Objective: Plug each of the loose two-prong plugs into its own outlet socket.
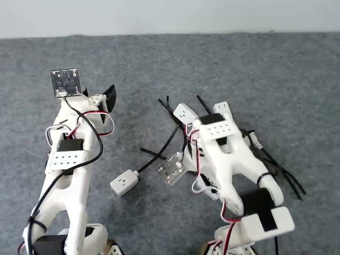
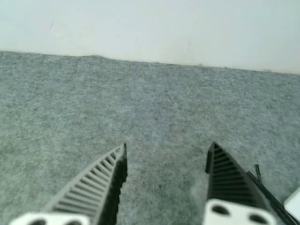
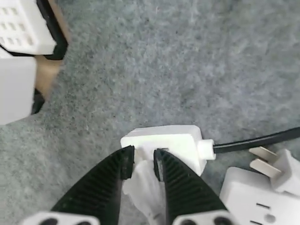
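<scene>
The right gripper [image 3: 143, 160] is pressed almost together, pinching a white piece [image 3: 140, 187] between its black fingers [image 3: 110, 190]. Whether that piece is a plug body is hard to make out, since the fingers cover most of it. Touching the fingertips, straight ahead, lies a white socket block [image 3: 164, 143] with one black cable [image 3: 253, 142] leaving its end. Off to that cable's side of the gripper, one loose two-prong plug [image 3: 281, 171] shows both flat prongs bare, just beside a second socket block [image 3: 251, 199] that the frame edge cuts off. From above, three white outlet blocks can be counted on the grey bench [image 1: 265, 69]: a cabled outlet [image 1: 124, 183] between the two arms and two further outlets [image 1: 186, 112] [image 1: 221, 108] partly covered by the right arm, among several black leads [image 1: 164, 143]. The left gripper [image 2: 168, 145] is spread wide above the bench, well apart from all three, with a thin lead end [image 2: 267, 187] and a cut-off white corner [image 2: 295, 206] off to one side.
</scene>
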{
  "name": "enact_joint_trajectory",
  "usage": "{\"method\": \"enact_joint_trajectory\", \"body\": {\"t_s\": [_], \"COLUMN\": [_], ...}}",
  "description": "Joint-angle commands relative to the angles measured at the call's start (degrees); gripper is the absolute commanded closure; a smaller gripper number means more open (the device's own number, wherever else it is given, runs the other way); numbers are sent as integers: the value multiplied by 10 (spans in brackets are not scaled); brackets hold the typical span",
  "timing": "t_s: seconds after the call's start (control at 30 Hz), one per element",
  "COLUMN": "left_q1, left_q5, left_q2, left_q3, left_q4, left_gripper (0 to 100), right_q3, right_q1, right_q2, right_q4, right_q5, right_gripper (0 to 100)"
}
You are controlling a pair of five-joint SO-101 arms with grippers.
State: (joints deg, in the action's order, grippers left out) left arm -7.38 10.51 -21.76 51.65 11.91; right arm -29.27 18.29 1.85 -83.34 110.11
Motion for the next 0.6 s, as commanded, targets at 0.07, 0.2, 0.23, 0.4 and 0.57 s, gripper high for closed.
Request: {"method": "enact_joint_trajectory", "body": {"t_s": [0.07, 0.2, 0.23, 0.4, 0.57], "left_q1": [-3, -3, -3, -3, -2], "left_q5": [-7, -7, -7, -10, -21], "left_q2": [-2, -2, -2, -2, -1], "left_q3": [-36, -36, -36, -36, -34], "left_q4": [-18, -18, -18, -18, -30], "left_gripper": [732, 732, 732, 732, 732], "right_q3": [-53, -69, -70, -80, -80], "right_q1": [7, 7, 7, 7, 7], "right_q2": [-16, -16, -16, -16, -16], "right_q4": [44, 51, 50, 50, 50], "right_q5": [12, 12, 12, 11, 10], "right_gripper": [988, 988, 988, 988, 988]}}
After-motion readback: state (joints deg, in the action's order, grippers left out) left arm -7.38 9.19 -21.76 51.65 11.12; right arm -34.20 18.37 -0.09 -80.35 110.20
